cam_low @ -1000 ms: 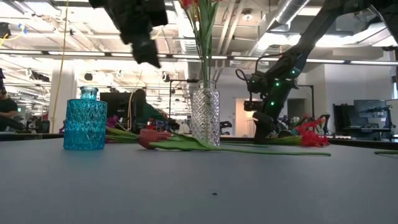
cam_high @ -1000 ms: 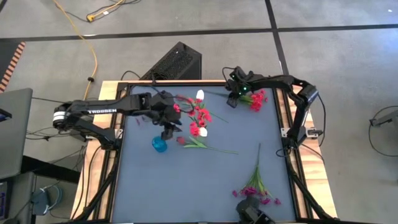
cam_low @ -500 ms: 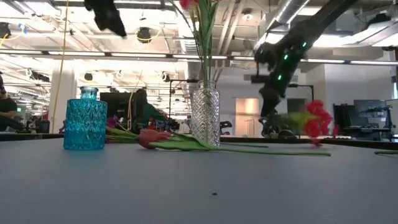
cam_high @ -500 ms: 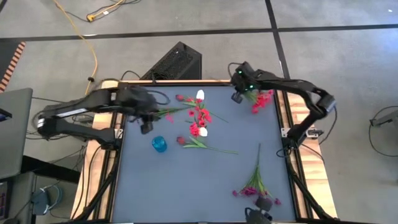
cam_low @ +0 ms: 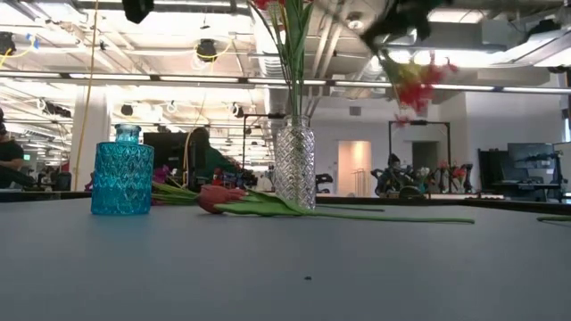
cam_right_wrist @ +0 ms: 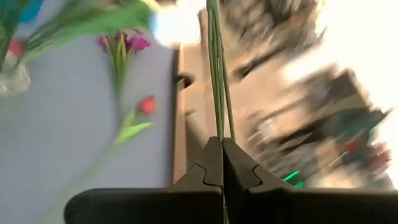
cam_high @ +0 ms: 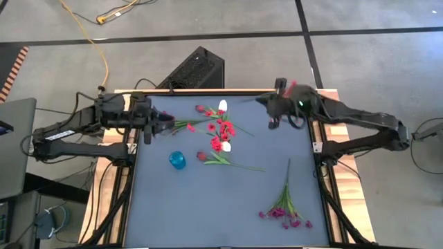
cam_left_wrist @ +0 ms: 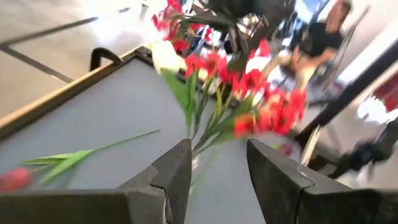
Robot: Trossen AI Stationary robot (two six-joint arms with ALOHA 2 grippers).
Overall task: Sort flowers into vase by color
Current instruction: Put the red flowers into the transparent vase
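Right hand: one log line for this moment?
right hand: shut on red sprig, lifted | left hand: open, empty | clear vase: holds red flowers

Two dark, slender jointed arms, the left arm [cam_high: 76, 128] bearing a white band near its base.

My right dark two-finger gripper [cam_right_wrist: 221, 163] raised near table's far edge, fingers [cam_right_wrist: 200, 171] pressed together, pinching stems. Left dark two-finger gripper [cam_left_wrist: 217, 180] at far-left edge, jaws parted, apparently empty. Both arms stretched inward.
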